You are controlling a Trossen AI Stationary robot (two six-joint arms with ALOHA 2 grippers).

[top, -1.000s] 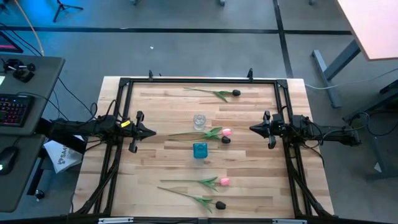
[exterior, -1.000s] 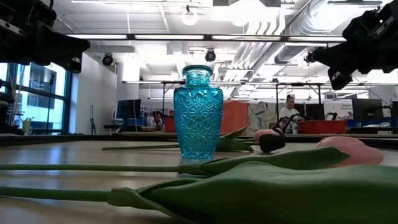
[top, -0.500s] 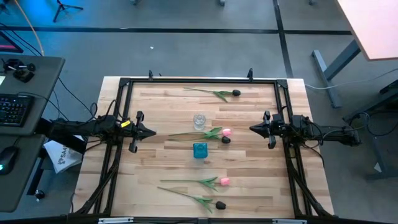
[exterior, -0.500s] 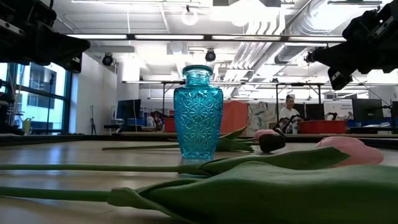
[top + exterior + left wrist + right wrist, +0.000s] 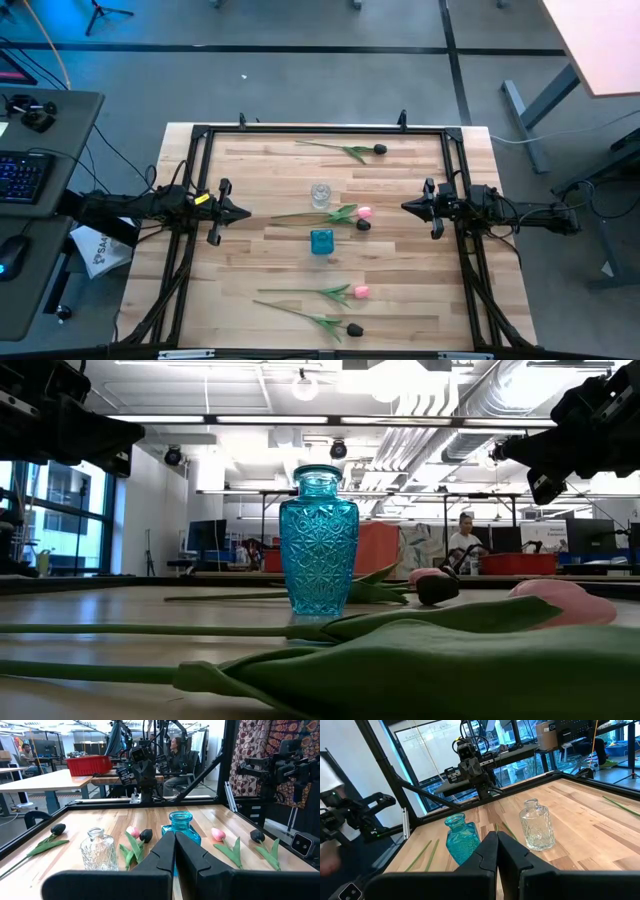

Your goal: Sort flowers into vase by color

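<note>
- Lying nearest the table's front edge [image 5: 190,330], a dark tulip [image 5: 352,328] and a pink tulip [image 5: 360,291]; nothing sorted yet, I judge.
- Mid-table: blue vase [image 5: 321,241], pink-and-dark pair [image 5: 362,217], clear vase [image 5: 320,194]; left pincer [image 5: 243,212] and right pincer [image 5: 407,207] wait at either side, fingers pressed together.
- Farthest: another dark tulip [image 5: 380,149].
- Next move: spread one pincer, descend on a stem.

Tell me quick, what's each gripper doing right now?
Left gripper: closed, empty, at the table's left edge.
Right gripper: closed, empty, at the table's right edge.
</note>
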